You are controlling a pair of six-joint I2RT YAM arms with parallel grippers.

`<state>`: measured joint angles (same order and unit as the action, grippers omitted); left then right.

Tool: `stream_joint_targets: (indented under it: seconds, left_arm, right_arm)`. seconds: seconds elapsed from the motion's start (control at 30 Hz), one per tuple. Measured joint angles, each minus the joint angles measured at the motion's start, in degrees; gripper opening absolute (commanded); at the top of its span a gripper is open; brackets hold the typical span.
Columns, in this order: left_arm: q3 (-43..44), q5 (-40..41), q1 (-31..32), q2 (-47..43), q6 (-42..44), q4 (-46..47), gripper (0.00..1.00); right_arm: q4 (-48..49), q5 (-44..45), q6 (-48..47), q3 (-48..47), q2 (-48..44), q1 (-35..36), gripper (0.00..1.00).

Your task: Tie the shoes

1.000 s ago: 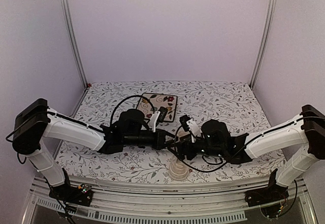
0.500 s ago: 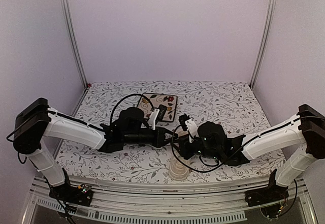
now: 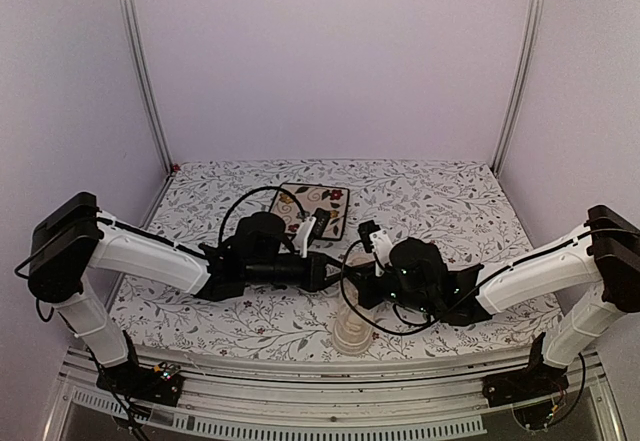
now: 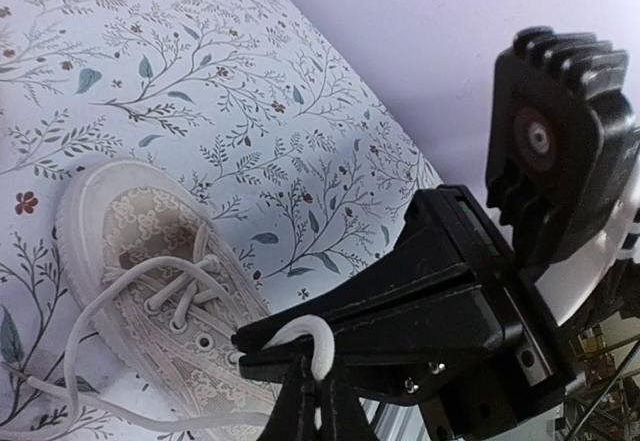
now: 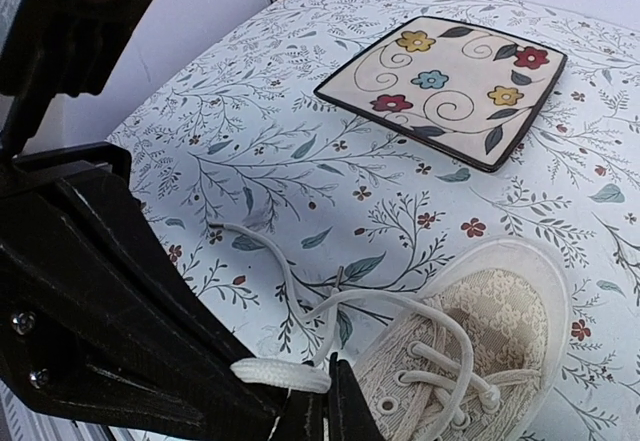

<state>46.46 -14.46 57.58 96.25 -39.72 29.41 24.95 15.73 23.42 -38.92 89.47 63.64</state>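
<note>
The cream lace-patterned shoe [image 4: 160, 261] [image 5: 480, 351] lies on the floral cloth, toe away from the table's front edge; from above only its heel end [image 3: 350, 333] shows below the grippers. My left gripper [image 4: 308, 401] [image 3: 325, 264] is shut on a short bend of lace [image 4: 322, 346]. My right gripper [image 5: 325, 411] [image 3: 350, 283] is shut on the same lace [image 5: 280, 373], and its black fingers [image 4: 400, 311] cross right in front of the left one. The two grippers touch above the shoe's eyelets. A loose lace end [image 5: 250, 236] trails on the cloth.
A square floral plate [image 5: 445, 81] [image 3: 300, 199] with a dark rim lies behind the shoe, partly hidden by the left wrist from above. The table's front rail [image 3: 330, 371] runs close to the shoe's heel. Metal frame posts stand at both back corners.
My right gripper has shut on the lace and shifted slightly toward the back of the table. The left gripper stayed shut and almost still.
</note>
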Motion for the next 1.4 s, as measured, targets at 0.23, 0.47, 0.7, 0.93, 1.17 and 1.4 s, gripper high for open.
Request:
stream_joint_targets:
  seconds: [0.23,0.47,0.7,0.93,1.17,1.4]
  left_arm:
    - [0.02,0.09,-0.02,0.0,-0.33,-0.5,0.0]
    - [0.15,0.74,-0.35,0.0,-4.11,-1.51,0.0]
    - [1.53,0.48,-0.37,0.61,-8.83,-2.43,0.0]
    - [1.7,0.24,-0.37,0.96,-11.45,-3.17,0.0]
    - [1.73,0.31,-0.44,0.96,-12.44,-3.32,0.0]
    - [1.99,0.87,-0.61,1.29,-12.87,-3.04,0.0]
  right_arm:
    - [0.96,-0.09,1.22,2.1,-0.52,-0.2,0.4]
    - [2.23,-1.53,1.05,7.28,-5.03,0.11,0.65]
    - [5.03,-3.3,-0.76,7.3,-4.26,0.13,0.75]
    - [6.38,-4.33,-2.43,4.9,0.13,0.13,0.72]
    - [6.95,-3.43,-3.54,2.73,2.67,0.13,0.43]
    - [7.67,-2.49,-3.61,2.08,3.54,1.01,0.03]
